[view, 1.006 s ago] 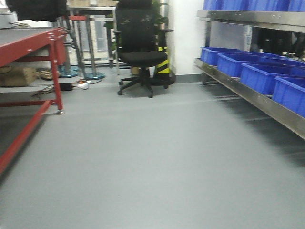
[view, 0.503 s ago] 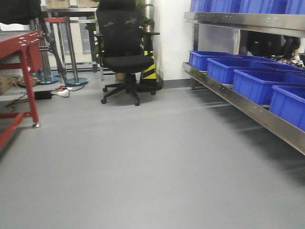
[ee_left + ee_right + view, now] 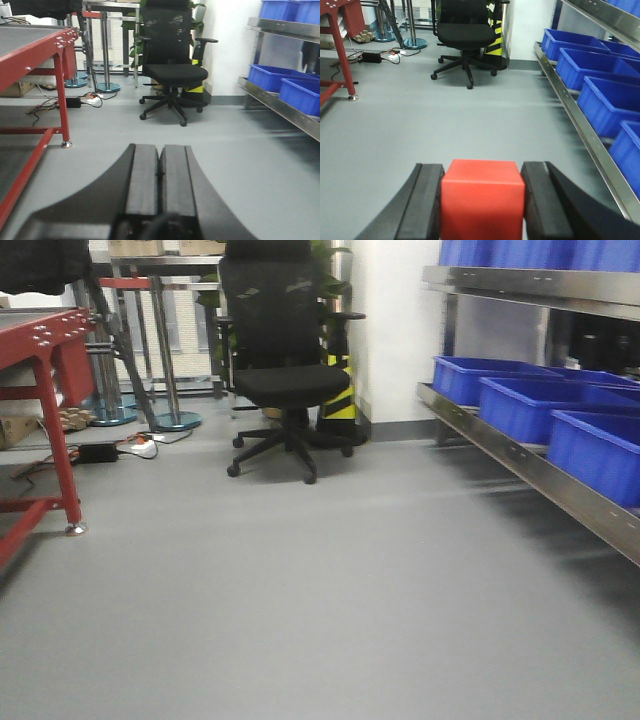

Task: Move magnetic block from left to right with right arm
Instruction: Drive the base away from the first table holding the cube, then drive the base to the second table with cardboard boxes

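The magnetic block, a plain bright-red cube, fills the space between the two black fingers of my right gripper, which is shut on it above the grey floor. In the left wrist view my left gripper is shut with its two pads pressed together and nothing between them. Neither gripper nor the block shows in the front-facing view.
A black office chair stands ahead by a white wall. A red-framed table is on the left, with cables on the floor beyond it. A steel rack with blue bins runs along the right. Grey floor lies between.
The front-facing view has swung: the chair shifted left, then back right and nearer; the red table now shows less, the blue bins sit further right.
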